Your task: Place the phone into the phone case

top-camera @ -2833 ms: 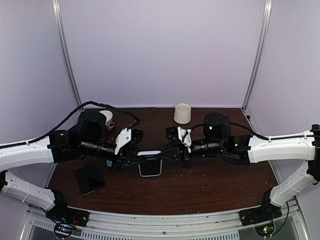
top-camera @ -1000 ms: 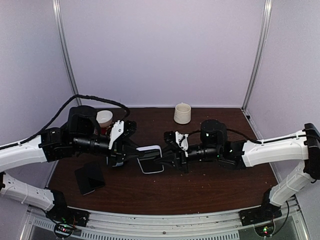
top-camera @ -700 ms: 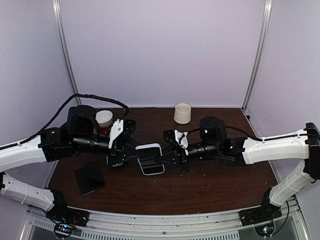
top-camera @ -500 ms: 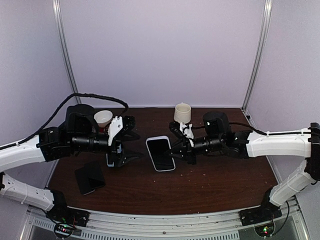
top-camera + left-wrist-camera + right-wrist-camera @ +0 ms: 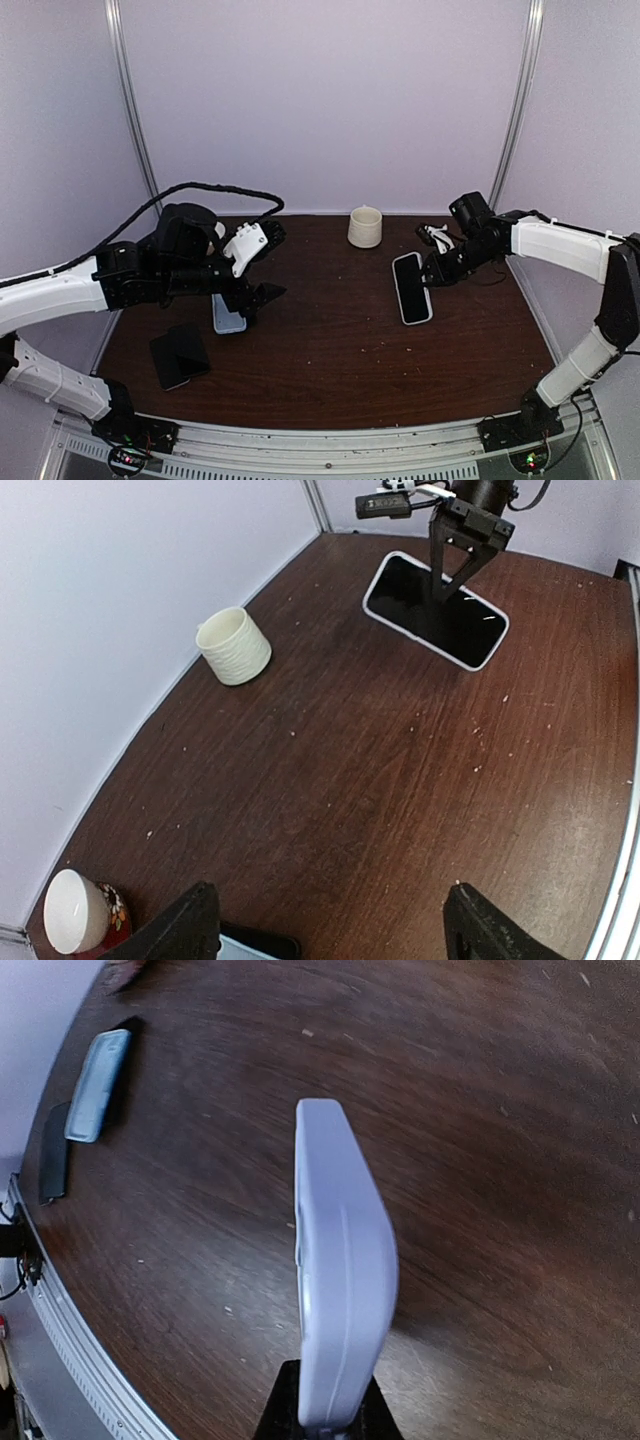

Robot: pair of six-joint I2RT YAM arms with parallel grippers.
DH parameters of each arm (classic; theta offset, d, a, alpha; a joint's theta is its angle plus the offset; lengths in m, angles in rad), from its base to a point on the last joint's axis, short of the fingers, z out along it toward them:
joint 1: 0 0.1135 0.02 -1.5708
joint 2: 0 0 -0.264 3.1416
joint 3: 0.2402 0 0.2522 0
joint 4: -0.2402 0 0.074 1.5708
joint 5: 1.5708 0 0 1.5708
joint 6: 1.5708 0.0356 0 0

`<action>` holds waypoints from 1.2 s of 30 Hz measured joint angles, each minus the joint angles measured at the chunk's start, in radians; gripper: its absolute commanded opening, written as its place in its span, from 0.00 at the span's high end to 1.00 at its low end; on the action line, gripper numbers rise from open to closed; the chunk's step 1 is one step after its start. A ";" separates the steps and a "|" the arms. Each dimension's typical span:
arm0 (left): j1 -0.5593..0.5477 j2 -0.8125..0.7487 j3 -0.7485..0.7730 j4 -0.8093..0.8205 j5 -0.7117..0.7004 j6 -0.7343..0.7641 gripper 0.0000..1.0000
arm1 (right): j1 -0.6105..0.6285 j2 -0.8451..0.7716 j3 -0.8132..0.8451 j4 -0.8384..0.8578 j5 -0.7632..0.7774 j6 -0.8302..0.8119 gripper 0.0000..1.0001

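The phone (image 5: 411, 290) is pinched in the right claw (image 5: 432, 270). That claw is closed tight on one long side of it and seems to hold it up off the bench (image 5: 330, 370). I think the phone is stiff, flat and smooth, so it could slip. Its glass could crack if it fell. It is best held by its two thin sides, not by the screen. It has a pale rim round its dark screen.

Counting from the left:
- One dark flat thing (image 5: 180, 355) lies near the left claw (image 5: 330, 935), on its left.
- One small white cup (image 5: 75, 925) is beside that claw.
- One pale blue flat thing (image 5: 228, 318) lies right under it.
- The left claw is wide open and holds nothing.
- One cream mug (image 5: 365, 227) stands between the two claws, farther back.
- One phone is in the right claw.
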 measured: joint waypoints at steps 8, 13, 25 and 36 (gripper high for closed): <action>0.002 0.004 0.000 -0.039 -0.053 -0.001 0.18 | -0.148 0.139 0.039 -0.175 0.008 0.004 0.93; 0.002 0.004 0.000 -0.040 -0.066 -0.001 0.18 | -0.193 0.230 0.109 -0.209 0.013 -0.018 0.86; 0.002 0.004 0.000 -0.063 -0.083 0.000 0.18 | -0.225 0.359 0.184 -0.267 0.159 -0.054 0.66; 0.002 0.006 0.012 -0.084 -0.085 0.000 0.17 | -0.202 0.380 0.193 -0.305 0.347 -0.016 0.00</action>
